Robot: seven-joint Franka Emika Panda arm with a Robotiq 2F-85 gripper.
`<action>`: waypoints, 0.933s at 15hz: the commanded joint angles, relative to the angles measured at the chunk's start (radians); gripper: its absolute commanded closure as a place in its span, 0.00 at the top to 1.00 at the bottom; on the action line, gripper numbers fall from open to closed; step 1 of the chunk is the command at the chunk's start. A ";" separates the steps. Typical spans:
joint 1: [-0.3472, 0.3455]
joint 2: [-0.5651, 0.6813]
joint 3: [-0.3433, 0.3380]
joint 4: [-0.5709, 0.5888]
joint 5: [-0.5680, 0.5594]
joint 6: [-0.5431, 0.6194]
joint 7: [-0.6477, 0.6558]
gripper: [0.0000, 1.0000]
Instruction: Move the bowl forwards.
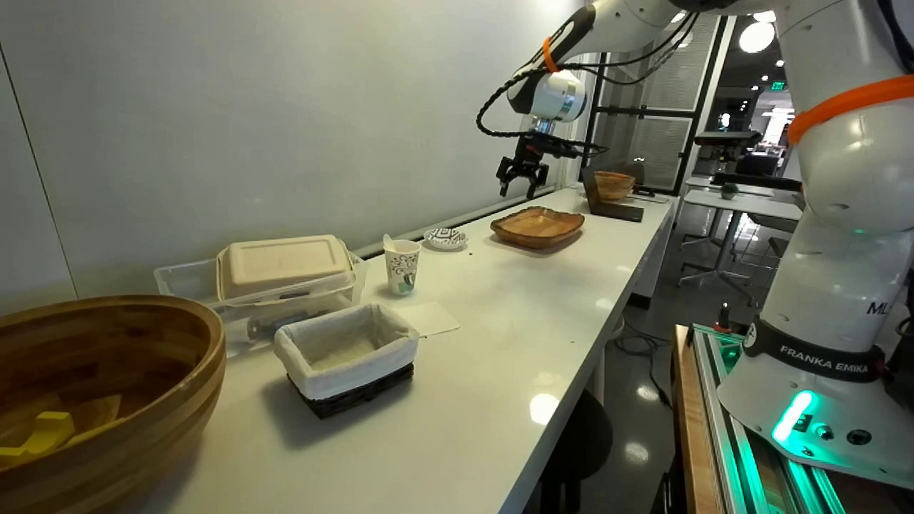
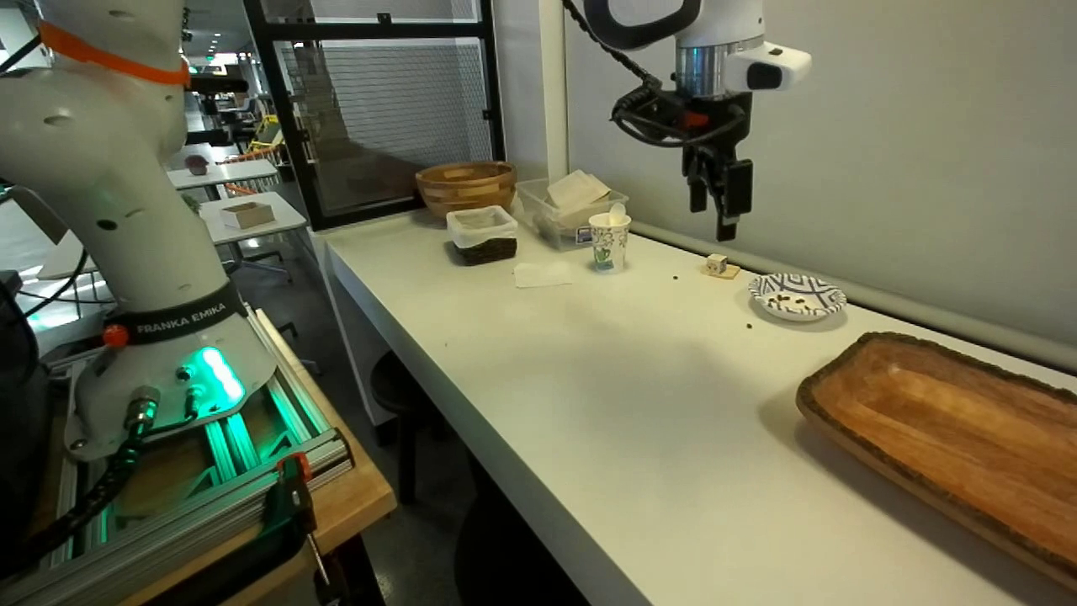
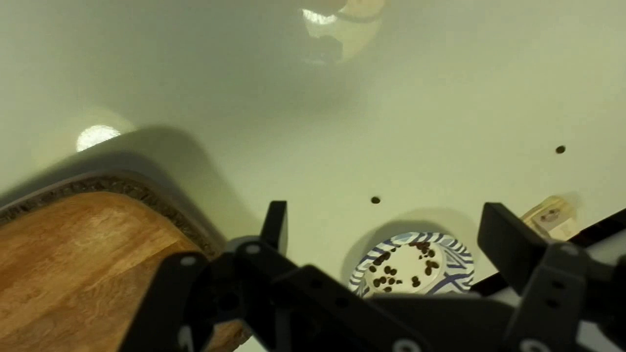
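The bowl is a small, shallow, round paper bowl, white with a blue line pattern and several dark brown bits inside. It rests on the white table near the wall in both exterior views [image 1: 445, 238] [image 2: 799, 298]. In the wrist view the bowl [image 3: 457, 278] lies below and between the spread fingers, its near part hidden by the gripper. My gripper is open and empty, hanging well above the table in both exterior views [image 1: 517, 191] [image 2: 713, 220]; its fingertips also show in the wrist view [image 3: 385, 205]. Nothing touches the bowl.
A wooden tray [image 1: 539, 227] stands beside the bowl. A white cup [image 2: 609, 244] and a small block [image 2: 717, 264] stand on its other side. Farther along are a lined basket [image 1: 346, 350], a clear bin [image 2: 559, 220] and a large wooden bowl [image 2: 467, 187]. A laptop [image 1: 613, 207] stands past the tray.
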 commanded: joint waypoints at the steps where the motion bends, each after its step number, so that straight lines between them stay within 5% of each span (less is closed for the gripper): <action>1: -0.043 0.023 0.044 0.029 -0.024 0.001 0.032 1.00; 7: -0.048 0.050 0.047 0.066 -0.025 0.001 0.057 1.00; 14: -0.100 0.228 0.108 0.309 0.012 -0.086 0.193 1.00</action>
